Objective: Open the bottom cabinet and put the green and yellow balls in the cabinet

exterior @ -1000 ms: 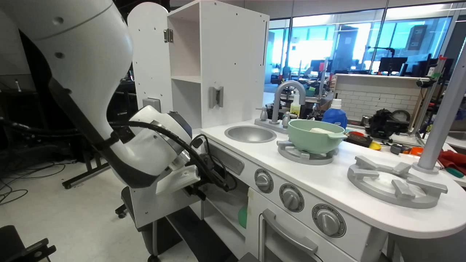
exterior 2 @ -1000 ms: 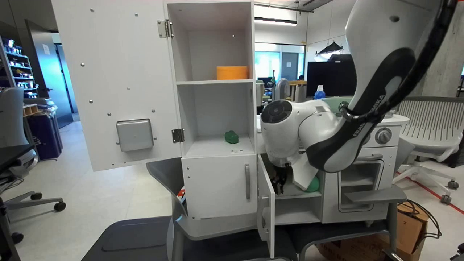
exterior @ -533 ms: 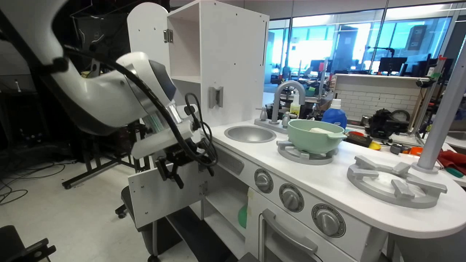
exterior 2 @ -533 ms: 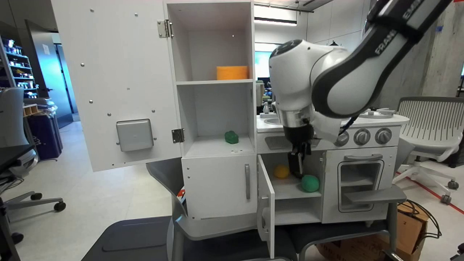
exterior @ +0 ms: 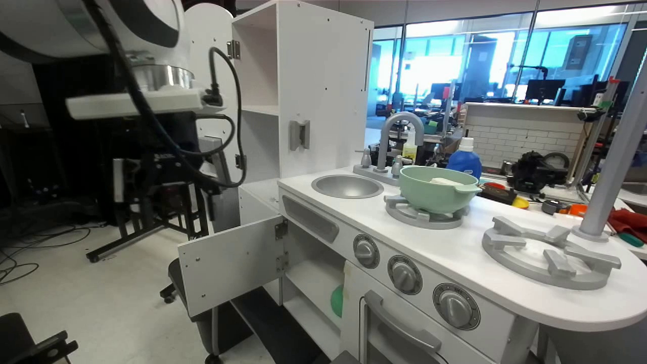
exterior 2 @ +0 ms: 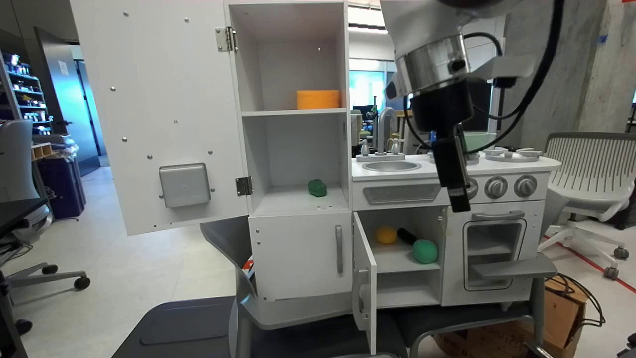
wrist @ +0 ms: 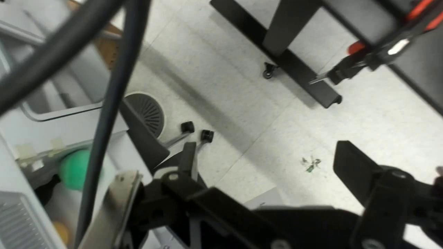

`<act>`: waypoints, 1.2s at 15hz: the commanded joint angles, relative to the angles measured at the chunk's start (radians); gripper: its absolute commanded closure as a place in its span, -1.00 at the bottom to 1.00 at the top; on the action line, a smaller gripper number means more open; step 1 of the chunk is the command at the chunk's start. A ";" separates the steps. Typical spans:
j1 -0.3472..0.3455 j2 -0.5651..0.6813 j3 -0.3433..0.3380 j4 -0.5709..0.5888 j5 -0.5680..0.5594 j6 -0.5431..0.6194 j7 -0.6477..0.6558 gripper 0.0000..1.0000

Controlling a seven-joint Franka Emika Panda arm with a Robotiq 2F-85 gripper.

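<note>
The bottom cabinet (exterior 2: 397,261) under the sink stands open, its white door (exterior 2: 366,293) swung outward; the door also shows in an exterior view (exterior: 232,263). The green ball (exterior 2: 426,251) rests on its shelf at the front right. The yellow-orange ball (exterior 2: 386,234) lies further back on the left of the same shelf. The wrist view shows the green ball (wrist: 77,169) and part of the yellow one (wrist: 61,232), off to the left of the jaws. My gripper (wrist: 266,159) is wide open with nothing between the fingers. It hangs outside and above the compartment (exterior 2: 458,201).
A dark object (exterior 2: 407,235) lies between the balls. A closed low door with a grey handle (exterior 2: 339,248) is beside the open door. The upper cupboard holds a green lump (exterior 2: 317,188) and an orange piece (exterior 2: 318,100). A pale green bowl (exterior: 437,189) stands on a burner.
My gripper has come out of the open compartment and risen, away from the kitchen. Both balls now show on the shelf; the yellow one was hidden by the arm before. The door has not moved.
</note>
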 commanded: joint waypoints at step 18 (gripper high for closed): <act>0.545 -1.116 -0.455 -0.416 0.653 -0.569 0.177 -1.00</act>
